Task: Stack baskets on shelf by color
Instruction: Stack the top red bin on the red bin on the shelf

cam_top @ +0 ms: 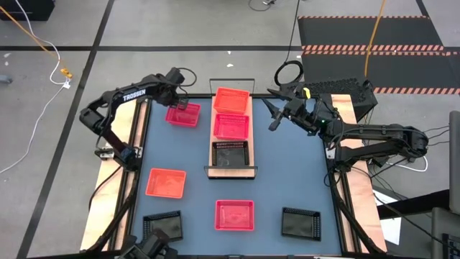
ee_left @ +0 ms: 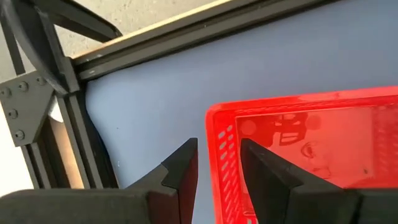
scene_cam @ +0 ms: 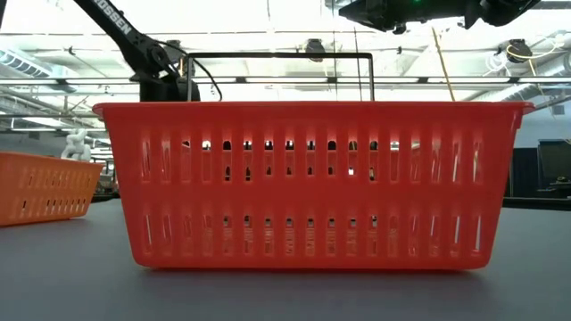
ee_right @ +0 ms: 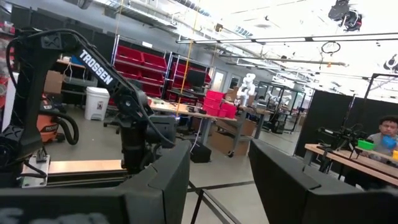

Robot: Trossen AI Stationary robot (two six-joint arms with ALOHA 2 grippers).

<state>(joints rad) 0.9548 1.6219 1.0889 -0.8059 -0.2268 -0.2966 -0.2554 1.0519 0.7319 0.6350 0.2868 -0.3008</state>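
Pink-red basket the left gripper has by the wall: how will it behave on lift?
Probably light: the pink-red basket is thin, empty plastic. Likely to tilt, since the left gripper pinches only one side wall near a corner, one finger inside, one outside. The slotted wall may flex and the glossy plastic could slip, so a slow lift seems wise.

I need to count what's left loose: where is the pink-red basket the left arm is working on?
In the high view the pink-red basket sits on the table at the far left, just left of the shelf, its near wall between the left gripper fingers.
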